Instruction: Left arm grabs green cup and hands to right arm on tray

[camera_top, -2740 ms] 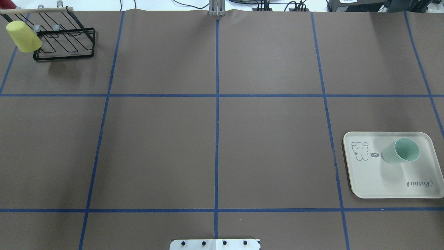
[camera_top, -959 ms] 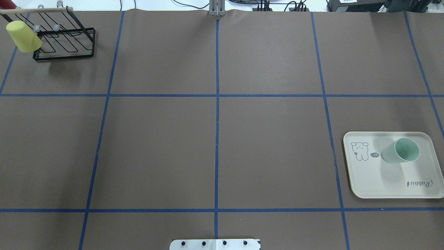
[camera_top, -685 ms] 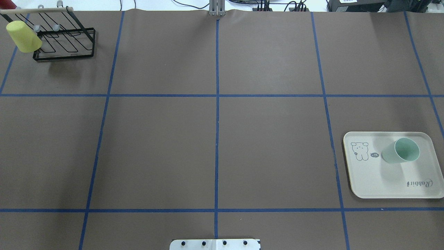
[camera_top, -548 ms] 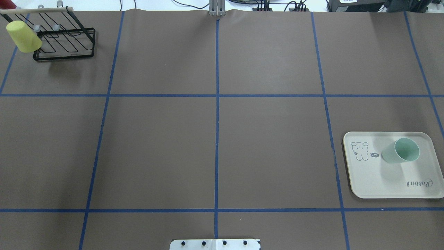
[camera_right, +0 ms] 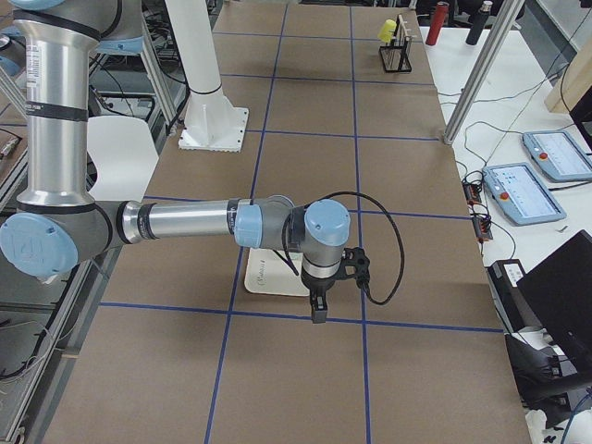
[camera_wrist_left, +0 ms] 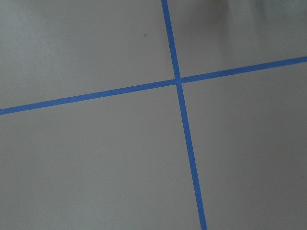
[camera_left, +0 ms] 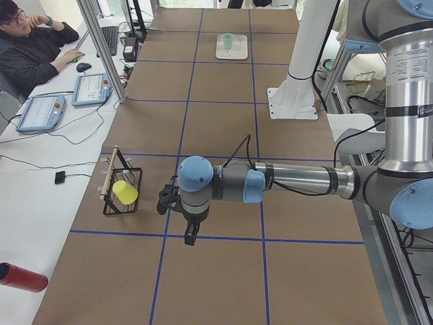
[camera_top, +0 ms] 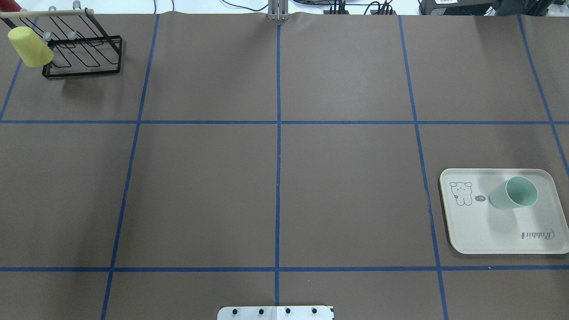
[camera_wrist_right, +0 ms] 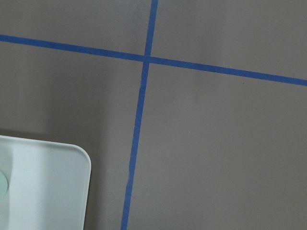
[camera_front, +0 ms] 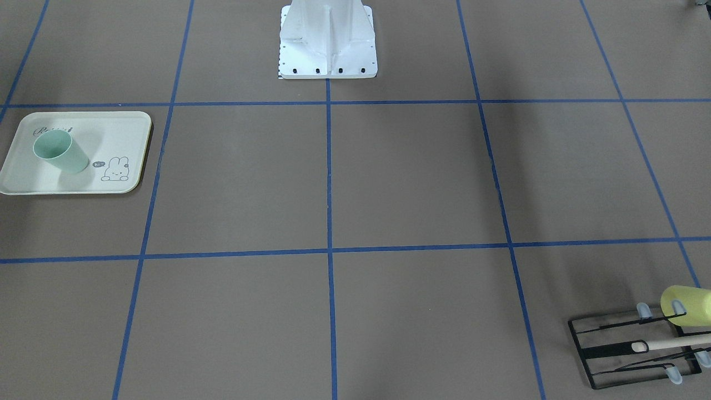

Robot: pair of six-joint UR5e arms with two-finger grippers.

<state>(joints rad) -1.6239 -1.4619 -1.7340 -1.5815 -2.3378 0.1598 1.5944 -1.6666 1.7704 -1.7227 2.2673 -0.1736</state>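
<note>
The green cup stands upright, mouth up, on the cream tray at the table's right side. Both also show in the front view, the cup on the tray. No arm is in the overhead or front views. In the exterior left view my left gripper hangs above the table near the wire rack, far from the cup. In the exterior right view my right gripper hovers by the tray's edge. I cannot tell whether either gripper is open or shut. The right wrist view shows a tray corner.
A black wire rack with a yellow cup hung on it stands at the far left corner. The robot's white base plate is at the near middle edge. An operator sits beside the table.
</note>
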